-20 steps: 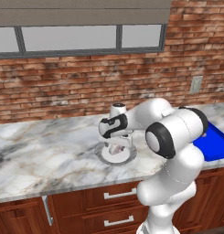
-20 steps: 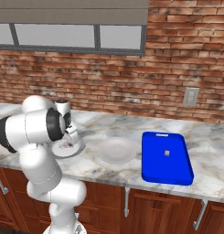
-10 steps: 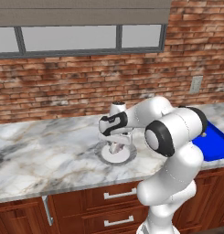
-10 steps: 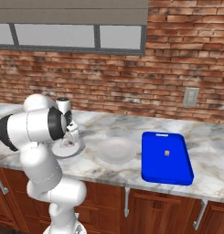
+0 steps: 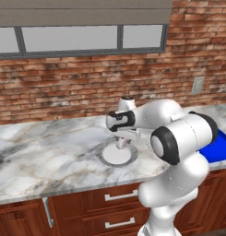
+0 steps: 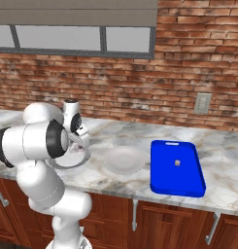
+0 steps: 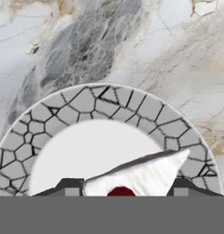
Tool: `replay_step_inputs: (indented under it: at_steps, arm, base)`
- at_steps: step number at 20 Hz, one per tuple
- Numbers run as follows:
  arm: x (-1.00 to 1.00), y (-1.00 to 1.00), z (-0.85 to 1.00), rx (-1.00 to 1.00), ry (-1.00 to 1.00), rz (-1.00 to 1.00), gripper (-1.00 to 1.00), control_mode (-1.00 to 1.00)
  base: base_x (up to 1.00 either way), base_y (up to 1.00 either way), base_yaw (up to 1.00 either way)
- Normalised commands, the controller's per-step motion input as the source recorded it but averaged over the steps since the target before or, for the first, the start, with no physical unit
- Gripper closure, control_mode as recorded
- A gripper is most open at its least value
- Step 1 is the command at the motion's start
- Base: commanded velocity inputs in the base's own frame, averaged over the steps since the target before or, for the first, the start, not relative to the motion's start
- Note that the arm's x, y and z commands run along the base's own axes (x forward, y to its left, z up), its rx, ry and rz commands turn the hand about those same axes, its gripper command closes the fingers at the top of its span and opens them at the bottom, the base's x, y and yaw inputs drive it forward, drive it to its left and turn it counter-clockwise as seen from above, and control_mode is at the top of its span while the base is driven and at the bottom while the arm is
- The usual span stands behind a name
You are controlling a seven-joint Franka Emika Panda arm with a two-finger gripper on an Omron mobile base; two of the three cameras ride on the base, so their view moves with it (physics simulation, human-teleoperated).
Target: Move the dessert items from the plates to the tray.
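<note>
Half done, judging by the small tan morsel (image 6: 177,163) already on the blue tray (image 6: 161,182); gripper (image 7: 123,188) down over the grey-rimmed plate (image 7: 131,106), well clear of that tray, jaws bracketing the red-topped white cake piece (image 7: 143,176), firm grasp not confirmable.

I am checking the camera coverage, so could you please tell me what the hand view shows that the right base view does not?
The hand view alone shows the white cake bit with a red top lying between the gripper fingertips, and the cracked pattern on the grey rim of the plate. The right base view alone shows the plain pale plate, the blue tray with a small morsel already on it, the brick wall and the outlet. Both show the grey-rimmed plate and the marble counter.
</note>
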Motion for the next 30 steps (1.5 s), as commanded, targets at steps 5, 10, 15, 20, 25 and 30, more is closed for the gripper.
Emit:
replay_step_inputs:
  at_steps: [5,10,15,20,25,30]
  arm:
    - [0.00,-0.56,0.52,0.00,-0.04,0.00,1.00,-1.00]
    - [0.00,-0.67,0.44,0.00,-0.05,0.00,1.00,-1.00]
    - [0.00,-0.87,0.33,0.00,-0.05,0.00,1.00,-1.00]
    - [0.00,-0.97,0.16,0.00,-0.08,0.00,1.00,-1.00]
    - [0.00,-0.97,0.05,0.00,-0.09,0.00,1.00,-1.00]
    - [0.00,-0.92,0.00,0.00,-0.09,0.00,1.00,-1.00]
  base:
    - [0.00,0.00,0.00]
    - [0.00,0.00,0.00]
    - [0.00,0.00,0.00]
    - [0.00,0.00,0.00]
    - [0.00,0.00,0.00]
    - [0.00,0.00,0.00]
